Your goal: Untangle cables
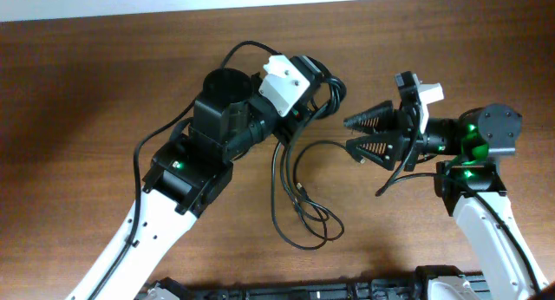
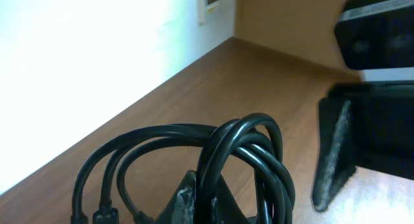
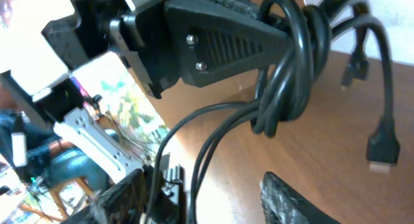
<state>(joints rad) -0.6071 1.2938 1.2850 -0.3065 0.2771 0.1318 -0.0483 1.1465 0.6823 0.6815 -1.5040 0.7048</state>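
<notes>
The cables are thin black cords. A knotted bundle (image 1: 327,90) hangs at my left gripper (image 1: 314,101), which is shut on it and holds it above the table. Loose loops (image 1: 303,209) trail down onto the table. In the left wrist view the bundle (image 2: 249,153) wraps over the closed fingers (image 2: 207,198). In the right wrist view the bundle (image 3: 291,68) hangs from the left gripper, with plug ends (image 3: 381,149) dangling. My right gripper (image 1: 357,133) is open and empty, its fingers pointing left, just right of the bundle; cords hang left of its fingertips (image 3: 213,191) without being gripped.
The brown wooden table (image 1: 104,75) spreads around. A pale wall edge runs along the table's far side (image 2: 97,68). The right arm's own thicker cable (image 1: 403,179) hangs near its wrist.
</notes>
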